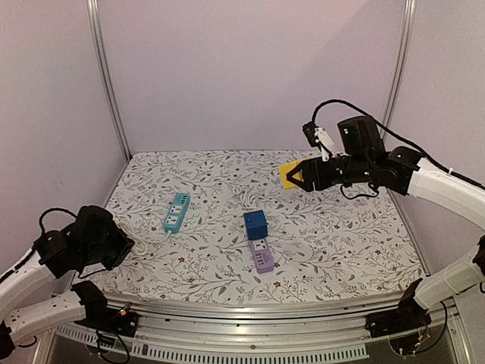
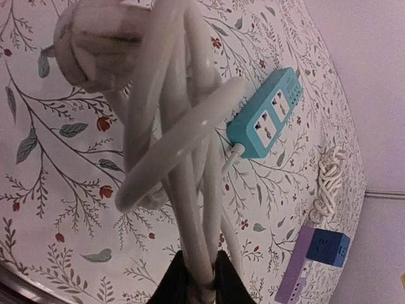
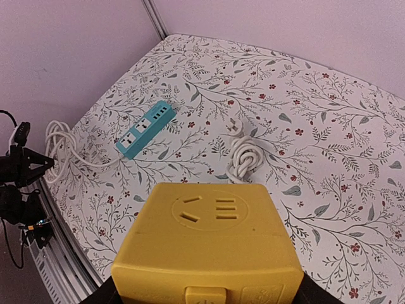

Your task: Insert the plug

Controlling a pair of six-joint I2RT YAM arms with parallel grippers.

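**A:** What's nearest us?

**B:** The left hand (image 2: 196, 282), low at the near left corner. It is clamped shut on a bunch of looped white cable (image 2: 190, 158). The plug (image 2: 95, 44) hangs at the bundle's free end, and I can't tell if it touches the cloth. The cable leads to a teal power strip (image 2: 266, 117) lying flat just beyond. Gripping the loops, I'd judge, keeps the slack gathered.

**A:** Further in?

**B:** Mid-worktop, a blue cube (image 1: 255, 224) sits on a purple power strip (image 1: 262, 258). A coiled white cord (image 3: 243, 158) lies behind them.

**A:** The other arm?

**B:** At the far right, the right hand (image 1: 307, 176) holds a yellow socket cube (image 3: 209, 247) in the air, well apart from the plug. Its slotted face is turned back toward the wrist. It's probably being offered for the plug.

**A:** The room?

**B:** The worktop (image 1: 341, 243) wears a pale cloth of leafy sprigs and red buds. Behind it are plain lilac walls (image 1: 250, 76), with metal posts (image 1: 106, 76) in the back corners.
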